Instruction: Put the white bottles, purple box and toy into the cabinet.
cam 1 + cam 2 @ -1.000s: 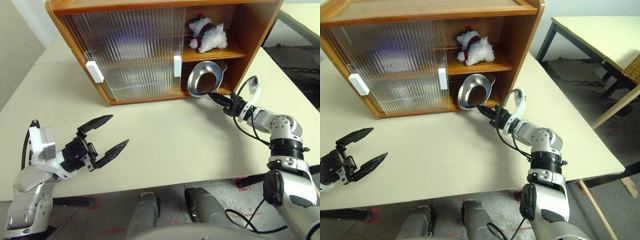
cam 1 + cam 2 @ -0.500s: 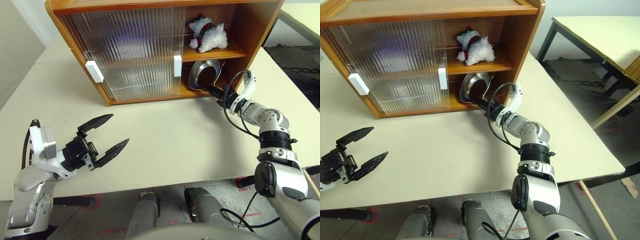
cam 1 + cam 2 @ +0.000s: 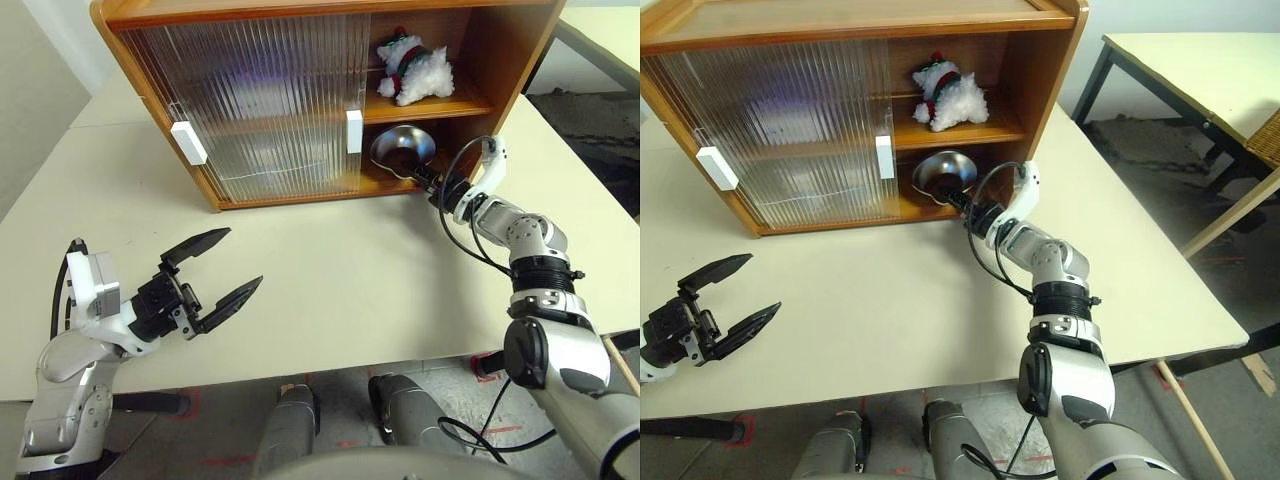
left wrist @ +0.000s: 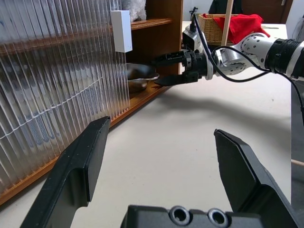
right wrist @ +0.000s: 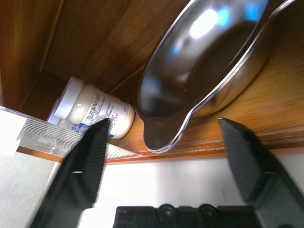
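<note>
Here, a wooden cabinet [image 3: 500, 60] on a pale table [image 3: 330, 270], sliding doors [image 3: 260, 100] covering all but the right-hand end. On the upper shelf, a plush snowman toy [image 3: 412, 70]. On the bottom shelf, a steel bowl [image 3: 402, 150], with a white bottle [image 5: 95, 114] touching its rim. Right gripper [image 4: 172, 70] just before the bowl, fingers spread wide, holding nothing. Left gripper [image 3: 218, 272] well apart above the table's near side, fingers also wide, holding nothing
</note>
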Robot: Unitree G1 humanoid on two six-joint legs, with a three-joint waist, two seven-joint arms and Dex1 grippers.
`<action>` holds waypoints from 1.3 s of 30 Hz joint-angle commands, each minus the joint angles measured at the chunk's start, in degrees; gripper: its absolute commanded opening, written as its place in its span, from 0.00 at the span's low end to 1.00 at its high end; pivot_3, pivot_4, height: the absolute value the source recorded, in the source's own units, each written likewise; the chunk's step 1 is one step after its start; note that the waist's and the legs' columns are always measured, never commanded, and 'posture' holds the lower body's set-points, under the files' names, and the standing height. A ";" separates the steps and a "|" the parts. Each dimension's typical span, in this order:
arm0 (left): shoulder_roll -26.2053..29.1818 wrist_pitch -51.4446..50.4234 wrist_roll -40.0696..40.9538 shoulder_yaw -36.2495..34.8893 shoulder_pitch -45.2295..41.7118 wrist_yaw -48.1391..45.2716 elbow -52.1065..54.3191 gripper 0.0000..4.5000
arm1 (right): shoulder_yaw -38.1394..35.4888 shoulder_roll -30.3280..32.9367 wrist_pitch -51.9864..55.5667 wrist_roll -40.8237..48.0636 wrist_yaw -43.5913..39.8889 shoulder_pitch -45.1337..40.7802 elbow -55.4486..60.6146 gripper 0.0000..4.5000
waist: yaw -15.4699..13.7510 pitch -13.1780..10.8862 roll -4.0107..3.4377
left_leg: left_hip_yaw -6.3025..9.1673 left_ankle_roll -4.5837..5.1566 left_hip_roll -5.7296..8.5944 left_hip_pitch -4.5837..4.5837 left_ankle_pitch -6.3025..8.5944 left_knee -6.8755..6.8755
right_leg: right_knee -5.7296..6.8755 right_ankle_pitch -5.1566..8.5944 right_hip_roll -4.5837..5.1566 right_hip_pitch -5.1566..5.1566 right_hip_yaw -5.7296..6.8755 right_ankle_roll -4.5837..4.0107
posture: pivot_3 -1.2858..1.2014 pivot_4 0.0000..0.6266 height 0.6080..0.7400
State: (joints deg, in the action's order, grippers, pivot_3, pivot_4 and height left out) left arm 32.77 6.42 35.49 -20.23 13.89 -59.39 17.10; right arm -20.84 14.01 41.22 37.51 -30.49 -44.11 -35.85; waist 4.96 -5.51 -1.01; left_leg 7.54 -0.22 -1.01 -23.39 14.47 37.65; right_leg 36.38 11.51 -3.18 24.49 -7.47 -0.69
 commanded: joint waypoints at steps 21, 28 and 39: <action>0.46 0.85 0.10 -0.76 1.17 0.06 0.29 1.00 | 13.91 22.62 23.33 4.16 -25.93 7.18 24.36 0.79 | 0.41 0.01 0.02 | -0.06 -0.02 0.05 0.09 -0.01 0.08 | -0.04 0.38 -0.06 -0.17 0.01 0.63 | 0.46 0.20 1.00; 0.27 1.16 -0.13 -1.16 1.64 0.37 0.31 1.00 | 13.50 14.23 26.42 8.61 -21.77 4.01 30.93 0.17 | 0.55 0.00 0.02 | -0.04 0.01 0.02 0.15 -0.04 0.06 | 0.00 0.38 -0.14 -0.19 0.01 0.62 | 0.47 0.19 1.00; 0.51 1.21 -0.11 -2.33 2.10 0.57 0.43 1.00 | 13.70 0.28 20.37 7.49 -10.69 1.65 33.29 0.00 | 0.08 0.01 0.03 | 0.01 0.01 0.01 0.05 -0.04 0.05 | 0.00 0.04 -0.11 -0.06 0.02 0.00 | 0.48 0.19 1.00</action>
State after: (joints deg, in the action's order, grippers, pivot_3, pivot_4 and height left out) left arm 32.89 7.29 35.59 -21.69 15.22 -58.87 17.47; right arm -7.56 14.97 62.83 45.33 -42.84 -42.03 -4.25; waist 5.04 -5.49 -0.98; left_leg 7.55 -0.21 -1.01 -23.35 14.43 37.69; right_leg 36.37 11.55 -3.29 24.44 -7.45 -0.69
